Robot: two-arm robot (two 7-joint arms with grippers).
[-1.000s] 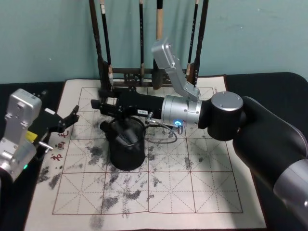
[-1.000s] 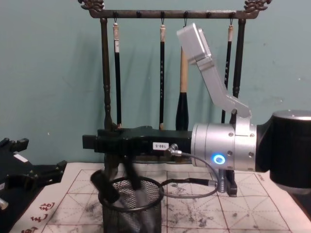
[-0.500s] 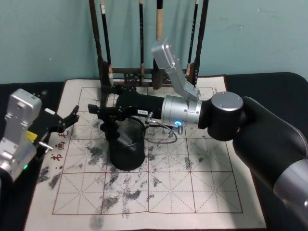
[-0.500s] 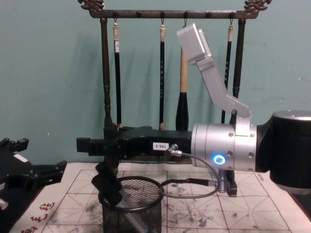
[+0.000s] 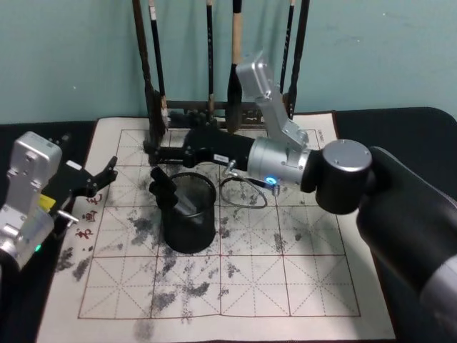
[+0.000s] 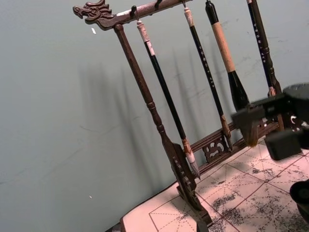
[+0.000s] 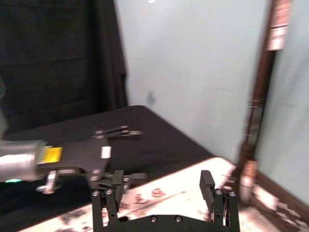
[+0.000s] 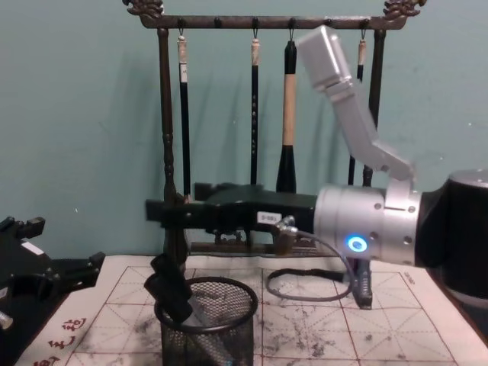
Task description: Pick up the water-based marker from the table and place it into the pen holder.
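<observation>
the water-based marker (image 5: pixel 166 187) now leans in the pen holder (image 5: pixel 189 221), its cap end over the rim at about 10 o'clock. the right gripper (image 5: pixel 152 151), fingers spread and empty, has risen and drawn away to the right since half a second ago. the left gripper (image 5: pixel 107 174) stays parked at 9 o'clock, fingers apart, holding nothing.

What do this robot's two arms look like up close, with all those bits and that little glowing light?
The right arm has bulky black shells, a silver wrist drum with a glowing blue ring light, a silver angled bracket, a looping grey cable and a black pincer with a small white label. The left arm is silver and boxy, with a green light, a yellow sticker and a black pincer.
</observation>
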